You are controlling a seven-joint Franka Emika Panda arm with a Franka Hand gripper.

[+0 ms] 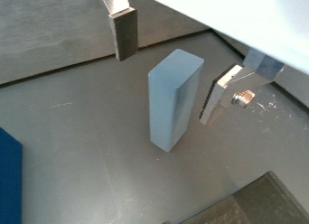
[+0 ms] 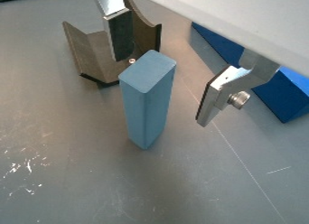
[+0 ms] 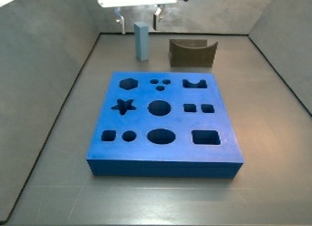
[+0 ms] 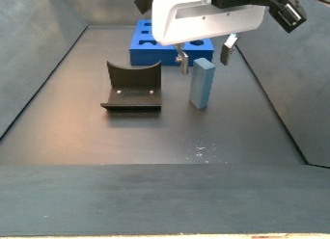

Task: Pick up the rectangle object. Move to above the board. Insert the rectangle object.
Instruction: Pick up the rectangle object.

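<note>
The board (image 3: 165, 120) lay flat, holes up, waiting for the insert. Beyond its far edge the fixture (image 3: 191, 53) stood, and beside it the block (image 3: 142, 40) stood upright on the floor, easy to straddle. My gripper (image 2: 169, 70) hung above the block, pointing down, fingers (image 1: 125, 33) spread either side, not touching it.

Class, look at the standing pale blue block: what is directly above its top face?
The open gripper straddles the rectangle object, fingers either side and not touching. The top face is bare; the floor under the block is covered.
</note>
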